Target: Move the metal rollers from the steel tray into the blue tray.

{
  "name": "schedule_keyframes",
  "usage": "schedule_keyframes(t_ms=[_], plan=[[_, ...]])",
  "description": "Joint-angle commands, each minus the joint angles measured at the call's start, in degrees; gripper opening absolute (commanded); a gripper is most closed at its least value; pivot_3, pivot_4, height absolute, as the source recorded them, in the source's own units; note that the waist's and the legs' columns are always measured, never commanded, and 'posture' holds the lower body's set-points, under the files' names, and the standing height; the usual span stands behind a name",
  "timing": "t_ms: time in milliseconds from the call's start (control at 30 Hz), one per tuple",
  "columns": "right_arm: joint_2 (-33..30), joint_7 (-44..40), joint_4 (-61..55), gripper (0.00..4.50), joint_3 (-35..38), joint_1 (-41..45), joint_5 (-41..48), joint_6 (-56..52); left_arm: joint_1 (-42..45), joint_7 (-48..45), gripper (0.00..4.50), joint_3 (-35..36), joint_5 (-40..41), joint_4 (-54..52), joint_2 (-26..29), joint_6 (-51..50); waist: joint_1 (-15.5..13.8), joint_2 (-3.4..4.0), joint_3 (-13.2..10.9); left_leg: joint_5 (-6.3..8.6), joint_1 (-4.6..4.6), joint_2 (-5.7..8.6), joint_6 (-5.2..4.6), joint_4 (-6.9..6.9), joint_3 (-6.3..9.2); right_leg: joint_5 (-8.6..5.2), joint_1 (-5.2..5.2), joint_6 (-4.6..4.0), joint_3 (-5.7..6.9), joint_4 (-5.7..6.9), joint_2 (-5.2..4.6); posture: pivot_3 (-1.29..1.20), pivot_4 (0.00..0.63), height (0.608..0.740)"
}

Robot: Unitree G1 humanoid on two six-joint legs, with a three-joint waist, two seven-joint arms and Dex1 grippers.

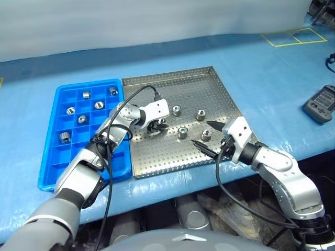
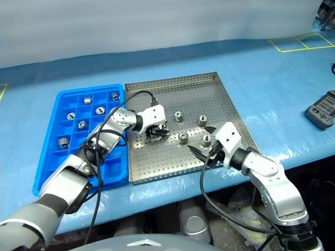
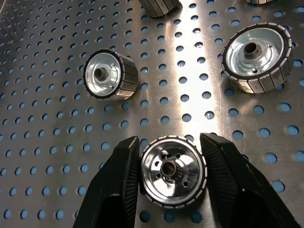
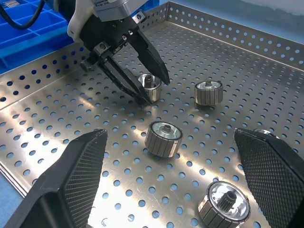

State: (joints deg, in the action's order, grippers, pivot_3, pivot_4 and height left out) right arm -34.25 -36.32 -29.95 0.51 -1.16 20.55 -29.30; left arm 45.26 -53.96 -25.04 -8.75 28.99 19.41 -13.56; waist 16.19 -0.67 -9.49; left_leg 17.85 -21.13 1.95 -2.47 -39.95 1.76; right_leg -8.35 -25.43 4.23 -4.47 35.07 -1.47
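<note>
With its two fingers closing on one metal roller standing hole-up on the steel tray, the left end effector has yet to grip, lift and carry it toward the blue tray alongside. Right end effector hangs spread wide over the steel tray's near edge, farther from the blue tray.

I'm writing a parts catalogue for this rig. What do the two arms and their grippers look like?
Both arms have silver-grey metallic shells with black joint sections. Each ends in a white wrist block carrying two black, tapering fingers, as on the left gripper and right gripper. The fingers' inner pads have a fine cross-hatched texture. A black cable loops loosely along each arm to the wrist block.
</note>
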Motion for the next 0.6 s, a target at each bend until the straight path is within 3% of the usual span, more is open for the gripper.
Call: schedule_keyframes(t_ms=[33,333,600], plan=[[0.04,-0.06,-0.83,4.5,0.05,0.87,-0.2,0.85,-0.48,-1.08,1.69,1.1,0.43,-1.58,0.64,-0.23,0.0,0.0,0.0,0.0,0.0,0.0,0.0,0.0,0.0,0.0,0.0,0.0,0.0,0.0,0.0,-0.31,0.15,0.74],[0.23,-1.01,0.78,4.5,-1.55,2.71,-0.78,1.39,-2.01,-0.89,1.69,3.99,1.88,-8.61,2.53,-2.03,-0.09,0.0,0.0,0.0,0.0,0.0,0.0,0.0,-0.01,0.05,-0.02,-0.07,-0.02,0.01,0.0,-0.28,0.15,0.74],[0.85,-4.21,4.24,4.5,-5.0,6.67,-1.28,2.38,-11.66,2.64,1.69,16.44,7.24,-33.74,10.8,-10.65,-1.33,0.04,-0.03,0.0,-0.01,-0.1,0.03,0.0,-0.02,0.15,-0.12,-0.21,-0.08,0.06,-0.14,-0.19,0.15,0.74]])
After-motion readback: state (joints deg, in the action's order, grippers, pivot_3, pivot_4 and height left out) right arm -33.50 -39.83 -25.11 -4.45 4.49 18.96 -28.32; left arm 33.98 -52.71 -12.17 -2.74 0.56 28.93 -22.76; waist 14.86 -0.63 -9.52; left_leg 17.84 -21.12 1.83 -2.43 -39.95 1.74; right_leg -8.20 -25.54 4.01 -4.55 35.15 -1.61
